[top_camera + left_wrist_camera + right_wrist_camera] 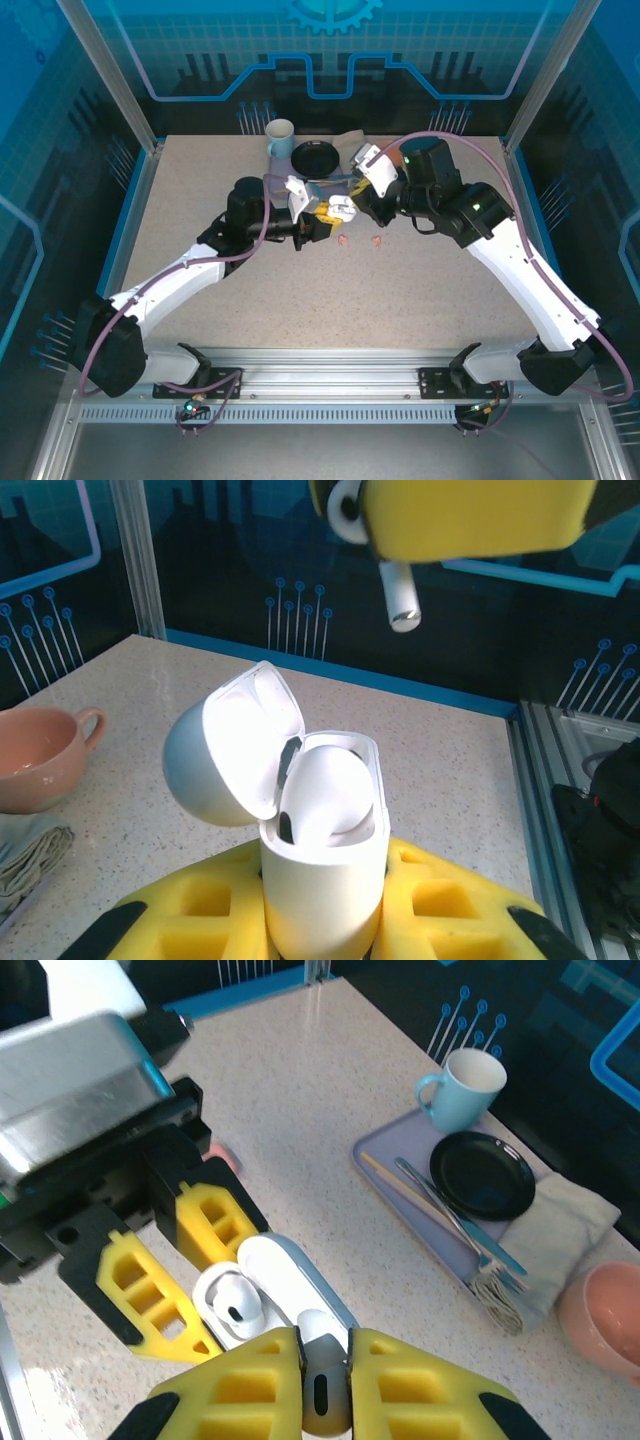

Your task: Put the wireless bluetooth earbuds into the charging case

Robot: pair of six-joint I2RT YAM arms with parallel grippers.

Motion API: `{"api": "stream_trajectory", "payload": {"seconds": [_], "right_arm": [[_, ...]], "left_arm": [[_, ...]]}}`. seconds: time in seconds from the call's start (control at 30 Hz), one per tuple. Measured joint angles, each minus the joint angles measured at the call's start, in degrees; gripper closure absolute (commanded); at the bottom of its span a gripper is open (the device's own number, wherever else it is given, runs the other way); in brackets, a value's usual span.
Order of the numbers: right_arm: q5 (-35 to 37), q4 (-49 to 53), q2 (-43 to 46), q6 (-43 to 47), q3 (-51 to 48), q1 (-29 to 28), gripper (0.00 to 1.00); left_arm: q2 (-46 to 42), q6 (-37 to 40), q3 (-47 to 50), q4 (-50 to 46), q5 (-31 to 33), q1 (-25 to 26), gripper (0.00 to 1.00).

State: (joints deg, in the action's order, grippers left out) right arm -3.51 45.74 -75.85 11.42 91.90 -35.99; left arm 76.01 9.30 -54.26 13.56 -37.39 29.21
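I see left gripper (325, 925) clamped on the open white plastic charging case (300, 880) with 1 small white plastic earbud (235, 1303) seated, right gripper (324, 1358) pinching the 2nd white earbud (400, 595) just above it, 2 pink objects (343, 241) loose on the speckled table (400, 290).

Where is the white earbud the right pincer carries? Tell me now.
Left wrist view: the white earbud hangs from the right pincer at top centre, above the open charging case.
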Motion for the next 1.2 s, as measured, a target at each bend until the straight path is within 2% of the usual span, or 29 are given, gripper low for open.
{"api": "stream_trajectory", "payload": {"seconds": [1.2], "right_arm": [[7.56, -0.74, -3.02, 3.5, -3.74, -4.28, 0.97]], "left_arm": [[-0.11, 0.11, -0.02, -1.36, -0.63, -0.28, 1.0]]}}
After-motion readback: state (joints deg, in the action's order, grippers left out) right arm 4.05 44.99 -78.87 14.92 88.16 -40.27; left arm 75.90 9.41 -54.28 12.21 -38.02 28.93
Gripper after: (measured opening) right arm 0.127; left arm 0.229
